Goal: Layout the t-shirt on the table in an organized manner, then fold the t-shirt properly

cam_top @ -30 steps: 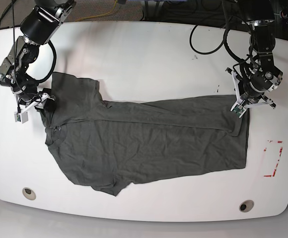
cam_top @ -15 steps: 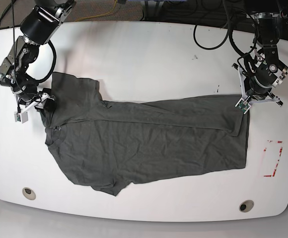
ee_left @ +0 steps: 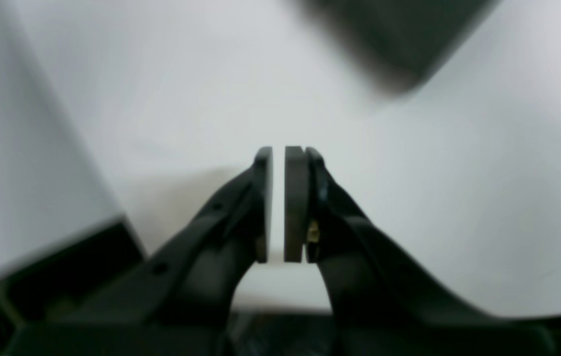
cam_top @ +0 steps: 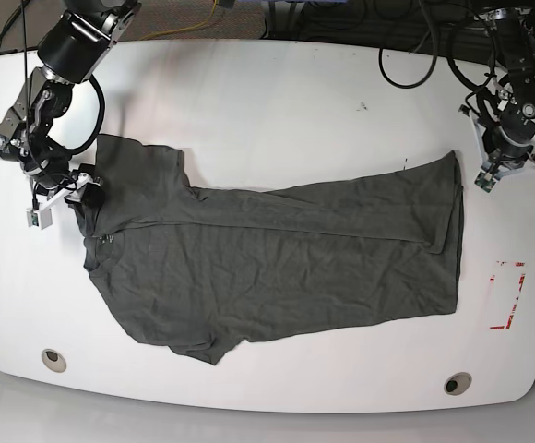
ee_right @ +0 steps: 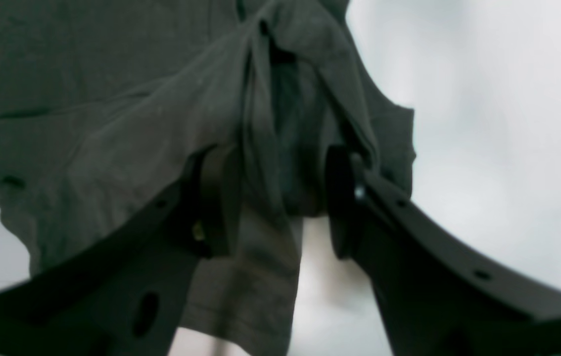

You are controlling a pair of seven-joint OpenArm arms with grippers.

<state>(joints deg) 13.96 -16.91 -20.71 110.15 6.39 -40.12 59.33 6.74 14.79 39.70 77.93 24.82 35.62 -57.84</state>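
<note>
- The right gripper (ee_right: 270,202) hovers open over a bunched fold of the t-shirt (cam_top: 277,268) at the collar end.
- The left gripper (ee_left: 278,205) hangs pressed together, empty, the hem corner just beside it.
- The shirt sprawls across the table (cam_top: 267,92); it looks limp and light, so doubled hems should grip best.

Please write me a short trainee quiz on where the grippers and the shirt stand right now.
1. True or false: the left gripper holds the dark charcoal-grey fabric t-shirt.
2. Which gripper hovers open over the cloth? A) left gripper B) right gripper
3. Fill in: the red tape rectangle mark on the white glossy table lies nearest the shirt's ___ (collar or hem).

Key: 1 false; 2 B; 3 hem.
</note>
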